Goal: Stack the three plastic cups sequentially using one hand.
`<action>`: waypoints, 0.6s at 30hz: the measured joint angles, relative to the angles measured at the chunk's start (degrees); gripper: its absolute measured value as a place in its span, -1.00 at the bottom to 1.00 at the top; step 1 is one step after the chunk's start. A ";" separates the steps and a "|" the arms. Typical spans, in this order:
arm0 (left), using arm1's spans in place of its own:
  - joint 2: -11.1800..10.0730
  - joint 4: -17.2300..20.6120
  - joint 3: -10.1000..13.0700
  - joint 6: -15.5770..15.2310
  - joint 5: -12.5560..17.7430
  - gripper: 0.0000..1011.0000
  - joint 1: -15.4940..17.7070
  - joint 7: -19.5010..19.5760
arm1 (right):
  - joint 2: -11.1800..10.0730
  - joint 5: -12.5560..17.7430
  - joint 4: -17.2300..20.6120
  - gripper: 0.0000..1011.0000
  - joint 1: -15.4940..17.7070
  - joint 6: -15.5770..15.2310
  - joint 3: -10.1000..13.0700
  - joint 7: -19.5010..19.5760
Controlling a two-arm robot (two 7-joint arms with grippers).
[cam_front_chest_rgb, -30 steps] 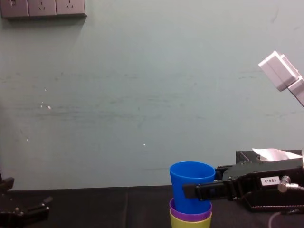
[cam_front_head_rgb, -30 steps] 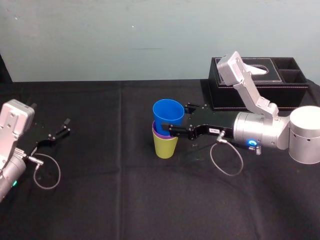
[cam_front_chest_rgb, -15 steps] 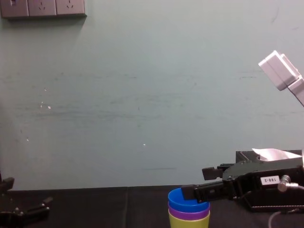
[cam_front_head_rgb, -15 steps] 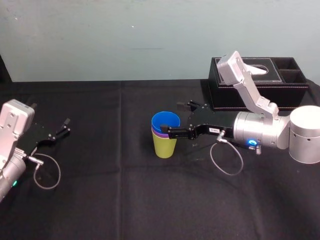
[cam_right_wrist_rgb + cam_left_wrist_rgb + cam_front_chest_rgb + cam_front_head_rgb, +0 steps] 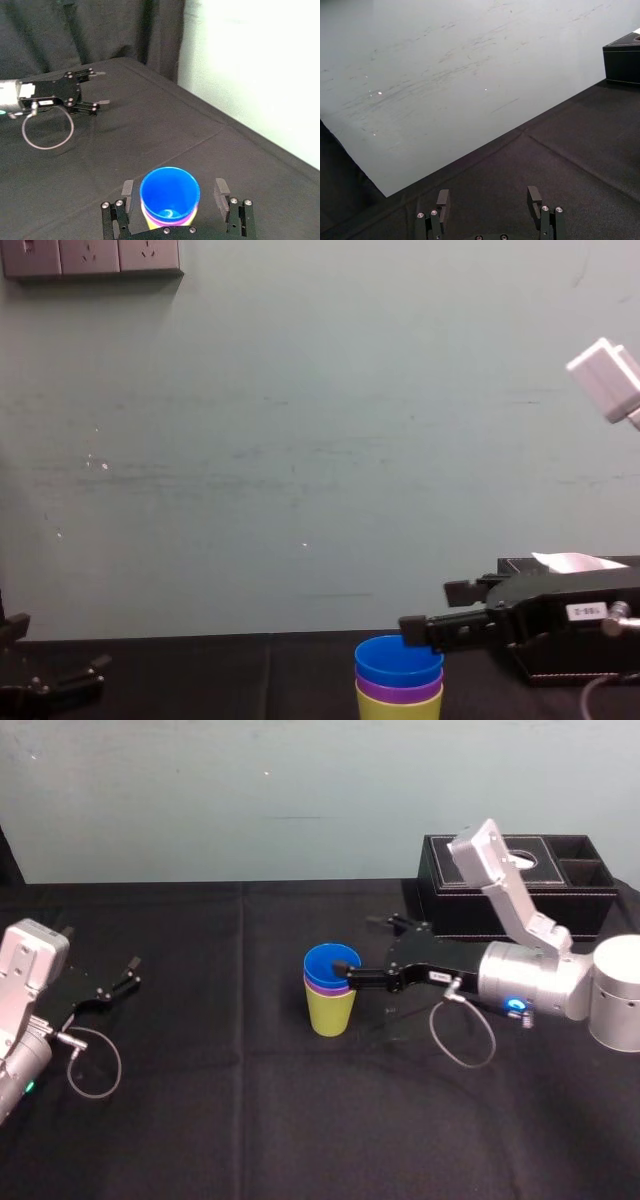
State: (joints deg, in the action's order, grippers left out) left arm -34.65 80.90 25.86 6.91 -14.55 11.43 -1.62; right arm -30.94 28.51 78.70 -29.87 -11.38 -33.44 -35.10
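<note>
The three plastic cups stand nested in one upright stack at mid-table: the blue cup sits inside the purple cup, which sits inside the yellow-green cup. My right gripper is open, level with the stack's top and just to its right. In the right wrist view its fingers stand either side of the blue cup with a gap on each side. The chest view shows the blue cup beside the right gripper. My left gripper rests open and empty at the far left of the table.
A black tissue box stands at the back right, behind my right arm. A black cloth covers the table. The left gripper faces the wall across bare cloth, with the tissue box at the edge of its view.
The blue cup dropped from above the stack down into the purple cup. My right gripper opened off it and drew back a little to the right. The left arm has not moved.
</note>
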 joint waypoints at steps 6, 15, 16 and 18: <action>0.00 0.00 0.00 0.00 0.00 1.00 0.00 0.00 | -1.62 0.26 1.72 0.99 2.72 1.48 2.82 2.32; 0.00 0.00 0.00 0.00 0.00 1.00 0.00 0.00 | -3.31 -0.22 2.59 0.99 7.35 3.79 7.21 6.57; 0.00 0.00 0.00 0.00 0.00 1.00 0.00 0.00 | -3.38 -0.30 2.53 0.99 7.69 3.95 7.50 6.81; 0.00 0.00 0.00 0.00 0.00 1.00 0.00 0.00 | -3.53 -0.59 2.24 0.99 8.52 4.35 8.27 7.41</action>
State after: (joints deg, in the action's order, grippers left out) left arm -34.64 80.90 25.86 6.91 -14.54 11.43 -1.62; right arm -34.47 27.92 80.93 -21.34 -7.03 -25.17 -27.69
